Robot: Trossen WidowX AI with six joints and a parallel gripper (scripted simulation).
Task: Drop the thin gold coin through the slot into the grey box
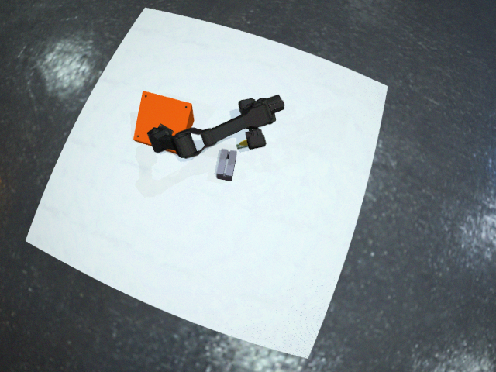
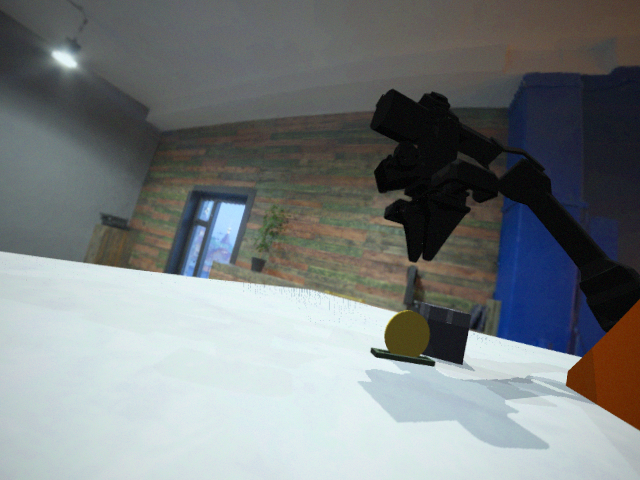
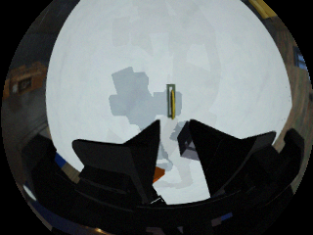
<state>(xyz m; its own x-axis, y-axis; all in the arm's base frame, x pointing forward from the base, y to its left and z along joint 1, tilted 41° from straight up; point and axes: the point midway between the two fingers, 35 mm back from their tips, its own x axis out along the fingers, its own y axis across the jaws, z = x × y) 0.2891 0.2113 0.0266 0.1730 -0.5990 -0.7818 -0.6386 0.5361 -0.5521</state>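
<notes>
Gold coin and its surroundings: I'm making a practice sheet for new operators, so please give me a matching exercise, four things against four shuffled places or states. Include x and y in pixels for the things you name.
1. Gold coin (image 1: 243,142) (image 2: 406,333) (image 3: 173,104)
2. Grey box (image 1: 226,164) (image 2: 447,335) (image 3: 190,146)
3. Gripper (image 2: 419,258) (image 3: 175,123)
4. Orange block (image 1: 163,114) (image 2: 612,374) (image 3: 158,174)

A. under the arm's base end
B. has a slot in its lid
C. on edge in a green holder
D. raised above the table, fingers apart

Pairs: 1-C, 2-B, 3-D, 4-A
</notes>
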